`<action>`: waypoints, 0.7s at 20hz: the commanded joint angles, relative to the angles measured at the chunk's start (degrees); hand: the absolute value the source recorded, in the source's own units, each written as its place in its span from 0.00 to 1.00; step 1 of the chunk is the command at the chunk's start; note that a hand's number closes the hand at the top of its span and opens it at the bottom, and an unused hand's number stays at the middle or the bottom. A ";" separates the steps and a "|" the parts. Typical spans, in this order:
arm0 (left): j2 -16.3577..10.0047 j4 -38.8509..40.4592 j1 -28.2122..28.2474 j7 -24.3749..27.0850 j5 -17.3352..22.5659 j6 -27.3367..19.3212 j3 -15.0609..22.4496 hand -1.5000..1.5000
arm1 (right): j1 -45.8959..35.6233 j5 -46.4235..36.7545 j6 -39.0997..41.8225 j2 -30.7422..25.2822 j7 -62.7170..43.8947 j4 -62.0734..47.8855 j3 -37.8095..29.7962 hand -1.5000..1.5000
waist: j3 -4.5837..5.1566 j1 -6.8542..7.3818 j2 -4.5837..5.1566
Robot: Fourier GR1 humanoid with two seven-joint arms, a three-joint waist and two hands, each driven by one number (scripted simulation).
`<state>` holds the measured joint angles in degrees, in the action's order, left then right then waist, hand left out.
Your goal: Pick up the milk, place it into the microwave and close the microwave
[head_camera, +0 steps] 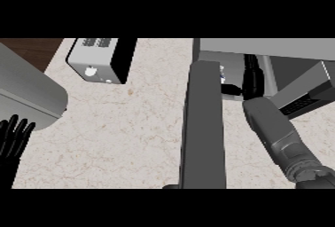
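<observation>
The microwave (294,48) stands at the upper right with its door (203,128) swung open, seen edge-on as a long grey slab. My right hand (252,82) is inside the cavity, at the end of the grey forearm coming from the lower right. Only a white and blue sliver of the milk (222,74) shows between the door and that hand. The thumb curls toward it from below, and the rest of the carton is hidden. My left hand (13,137) rests open at the lower left edge, fingers up.
A white and black box-shaped appliance (101,60) sits at the back of the counter, left of centre. A large grey rounded object (26,88) fills the left side. Speckled counter top (124,133) lies between them and the door.
</observation>
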<state>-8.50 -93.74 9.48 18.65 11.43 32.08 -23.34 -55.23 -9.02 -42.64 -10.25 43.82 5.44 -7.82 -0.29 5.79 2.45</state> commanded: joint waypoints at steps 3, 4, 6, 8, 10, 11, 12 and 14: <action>0.48 1.96 0.64 2.10 -1.34 -0.15 -0.20 0.00 | 1.54 1.81 6.39 0.03 3.76 1.46 -1.89 0.00 | 0.07 -1.44 -0.51; 0.50 -0.16 3.78 2.88 -0.51 1.33 -0.60 0.00 | 1.22 2.16 9.01 0.07 3.79 1.64 -2.13 0.00 | 0.08 -1.31 -0.86; 1.41 -3.53 4.77 0.34 0.61 1.41 0.57 0.00 | 3.73 2.96 12.07 1.53 5.90 1.59 -2.75 0.00 | 0.04 -1.78 -1.11; 3.33 -5.33 6.01 0.72 -1.72 -0.58 1.53 0.00 | 4.10 3.86 13.65 1.50 6.67 2.21 -3.63 0.00 | 0.10 -2.52 -1.37; 1.00 -4.77 4.82 0.58 0.41 0.81 -0.23 0.00 | 6.36 4.39 17.97 0.90 9.31 2.46 -4.05 0.00 | 0.11 -2.84 -1.39; 2.47 -3.25 5.86 2.62 -1.75 0.95 1.15 0.00 | 6.33 5.17 15.89 3.07 9.60 2.25 -4.95 0.00 | 0.10 -2.28 -1.11; 4.73 -8.03 6.42 -0.95 -1.80 -0.66 3.58 0.00 | 8.64 6.15 18.34 2.12 11.42 2.76 -5.82 0.00 | 0.05 -2.85 -1.35; 4.75 -5.74 5.50 0.84 -4.89 -0.37 5.15 0.00 | 8.52 6.38 18.19 4.31 11.98 3.25 -5.95 0.00 | 0.13 -3.46 -1.51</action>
<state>-5.11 -98.82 14.60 19.08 9.22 31.97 -20.63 -48.94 -4.18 -27.42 -8.07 52.20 8.00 -12.39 -0.19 3.08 1.19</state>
